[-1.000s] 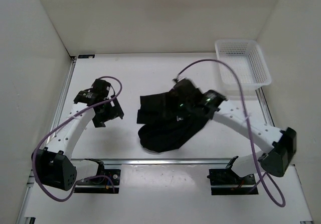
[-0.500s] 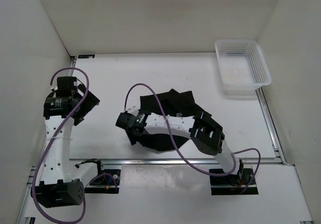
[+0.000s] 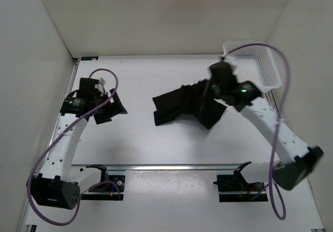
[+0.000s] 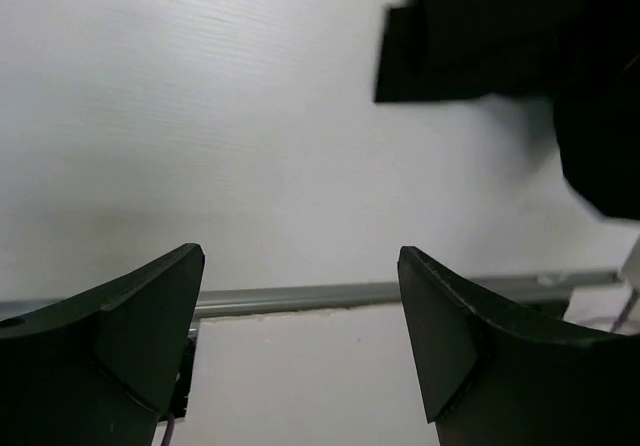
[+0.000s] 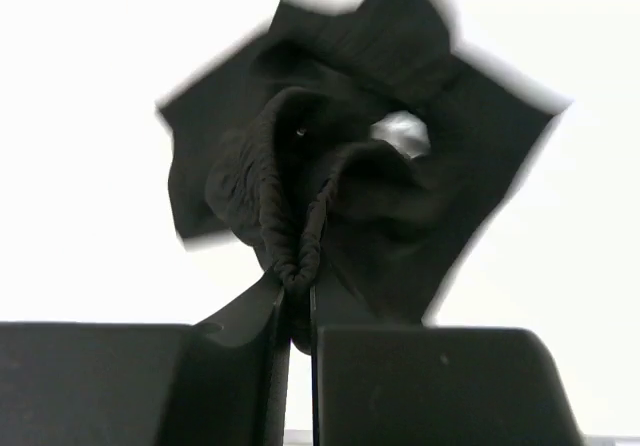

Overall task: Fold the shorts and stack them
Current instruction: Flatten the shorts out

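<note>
The black shorts point(image 3: 179, 106) lie crumpled in the middle of the table, with their right part lifted. My right gripper point(image 3: 215, 88) is over that right end, close to the basket. In the right wrist view this gripper point(image 5: 297, 291) is shut on a gathered, ribbed fold of the shorts point(image 5: 350, 156), and the rest of the fabric hangs away from it. My left gripper point(image 3: 110, 110) hovers over bare table to the left of the shorts, apart from them. Its fingers point(image 4: 150, 316) stand wide open with nothing between them, and an edge of the shorts point(image 4: 480, 36) shows at the upper right.
A white mesh basket point(image 3: 255, 68) stands at the back right corner, right behind my right gripper. White walls close in the table on the left, back and right. A metal rail point(image 3: 171, 166) runs along the near edge, and purple cables loop over both arms.
My right arm has swung from the front left of the shorts to the back right, its jaws closing on the fabric and dragging it toward the basket. The left gripper shifted slightly right.
</note>
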{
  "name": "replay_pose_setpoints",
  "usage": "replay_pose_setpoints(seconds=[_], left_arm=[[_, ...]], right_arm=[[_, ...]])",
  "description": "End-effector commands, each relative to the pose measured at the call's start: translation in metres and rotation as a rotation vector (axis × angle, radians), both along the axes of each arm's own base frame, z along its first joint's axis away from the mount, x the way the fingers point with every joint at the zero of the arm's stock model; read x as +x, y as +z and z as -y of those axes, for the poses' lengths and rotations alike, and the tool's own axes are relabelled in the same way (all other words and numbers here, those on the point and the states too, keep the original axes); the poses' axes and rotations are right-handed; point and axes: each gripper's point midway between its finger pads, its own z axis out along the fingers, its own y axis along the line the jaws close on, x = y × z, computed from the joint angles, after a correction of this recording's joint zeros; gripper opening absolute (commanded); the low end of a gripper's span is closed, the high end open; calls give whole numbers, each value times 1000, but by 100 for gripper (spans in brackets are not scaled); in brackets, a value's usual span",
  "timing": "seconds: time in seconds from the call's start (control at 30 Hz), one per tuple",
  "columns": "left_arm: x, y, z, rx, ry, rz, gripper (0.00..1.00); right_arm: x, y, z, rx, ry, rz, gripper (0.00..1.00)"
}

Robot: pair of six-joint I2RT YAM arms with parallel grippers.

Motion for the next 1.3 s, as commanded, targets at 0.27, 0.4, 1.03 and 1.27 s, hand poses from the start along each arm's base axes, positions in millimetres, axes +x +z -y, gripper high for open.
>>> replay_pose_setpoints(seconds=[0.27, 0.4, 1.03, 1.27], left_arm=[[15, -14, 139, -114, -441, -16, 78], [25, -32, 167, -56, -474, -68, 58], [157, -152, 237, 197, -338, -157, 79], [178, -83, 223, 182, -332, -23, 10]], right_arm=[[28, 108, 88, 154, 17, 164, 0], [28, 137, 97, 198, 8, 222, 0], [0, 127, 120, 217, 10, 181, 0], [-15, 139, 108, 263, 87, 192, 0]])
